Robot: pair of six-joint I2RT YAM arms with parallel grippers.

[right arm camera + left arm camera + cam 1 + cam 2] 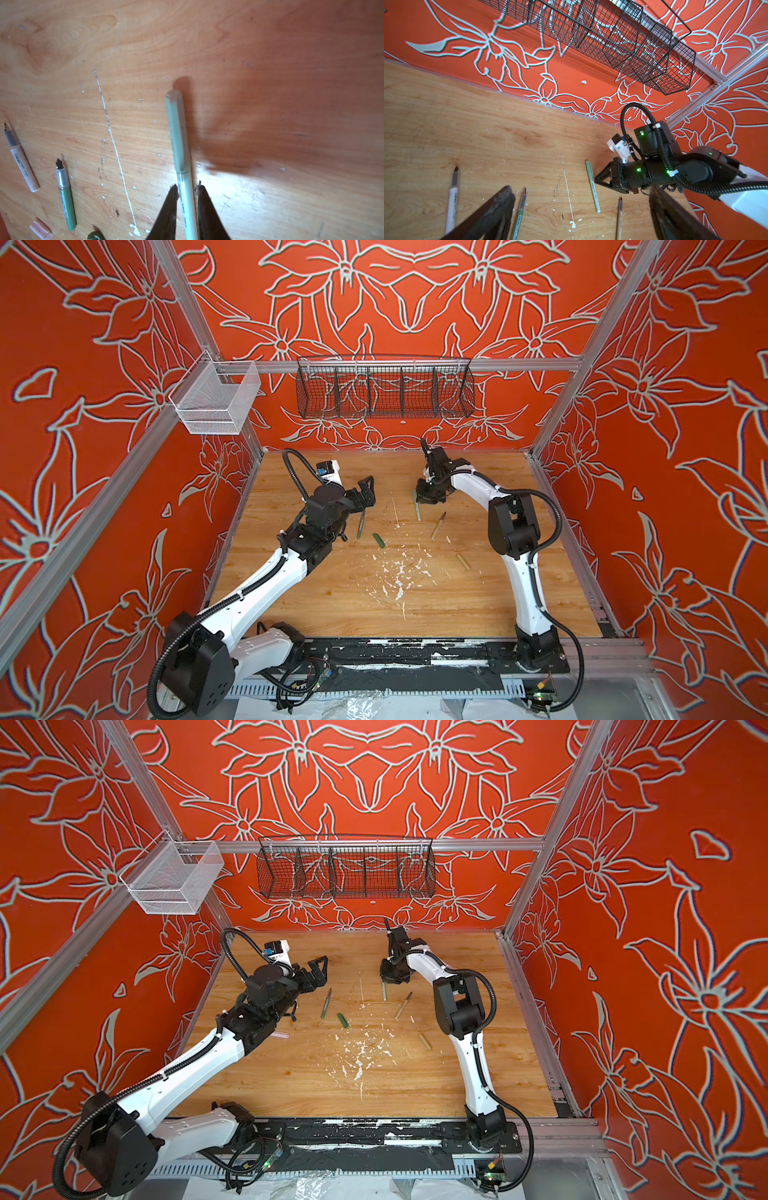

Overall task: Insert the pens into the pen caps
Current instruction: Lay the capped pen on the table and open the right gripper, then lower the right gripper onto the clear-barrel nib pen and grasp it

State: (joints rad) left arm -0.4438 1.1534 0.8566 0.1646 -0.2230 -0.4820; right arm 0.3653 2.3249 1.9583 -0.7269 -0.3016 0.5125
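Light green pen (180,143) capped at twelve o'clock, right jaws barely parted astride; left jaws spread; dark green pen (66,199), tan pen (438,526), pink pen (22,164) uncapped.

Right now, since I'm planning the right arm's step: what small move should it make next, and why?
Probably open the right gripper fully and lift off: the light green pen it straddles already wears its cap and lies on the table, while the tan pen is uncapped.
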